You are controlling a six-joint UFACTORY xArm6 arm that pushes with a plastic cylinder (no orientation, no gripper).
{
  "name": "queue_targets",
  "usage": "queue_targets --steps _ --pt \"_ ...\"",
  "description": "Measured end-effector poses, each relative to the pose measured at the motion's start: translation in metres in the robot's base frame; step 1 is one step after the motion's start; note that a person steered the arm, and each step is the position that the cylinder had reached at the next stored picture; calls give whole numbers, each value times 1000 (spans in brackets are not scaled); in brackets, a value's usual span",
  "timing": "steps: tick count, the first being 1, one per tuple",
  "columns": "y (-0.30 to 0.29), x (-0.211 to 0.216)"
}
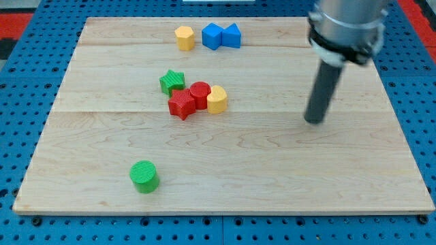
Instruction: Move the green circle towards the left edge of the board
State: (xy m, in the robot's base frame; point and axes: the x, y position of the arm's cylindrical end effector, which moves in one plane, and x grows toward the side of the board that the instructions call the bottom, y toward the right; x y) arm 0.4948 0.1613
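The green circle (144,176) lies on the wooden board (286,170) near the view's bottom left, standing alone. My tip (314,121) is on the board at the view's right, far to the right of the green circle and a little higher in the view. It touches no block.
A green star (172,82), red star (181,104), red circle (199,94) and yellow block (217,99) cluster near the middle. A yellow hexagon (184,37), blue block (212,35) and blue triangle (231,35) sit near the view's top. Blue pegboard (20,102) surrounds the board.
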Motion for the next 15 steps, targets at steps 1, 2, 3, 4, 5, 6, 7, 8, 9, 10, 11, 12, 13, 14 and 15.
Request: queue_targets --steps 1,2,3,4,5,6,7,8,9,10,11,12,13,14,15 --pt "-9 76" --pt "-78 96" --pt "-121 123" --pt "-175 115" --pt "-255 102" --pt "-292 98" --pt "-311 60" --pt "-321 33" --pt "-303 34" --pt "-298 34" --pt "-277 33" --pt "-274 8" --pt "-302 -52" --pt "-335 -92" --pt "-341 -69"
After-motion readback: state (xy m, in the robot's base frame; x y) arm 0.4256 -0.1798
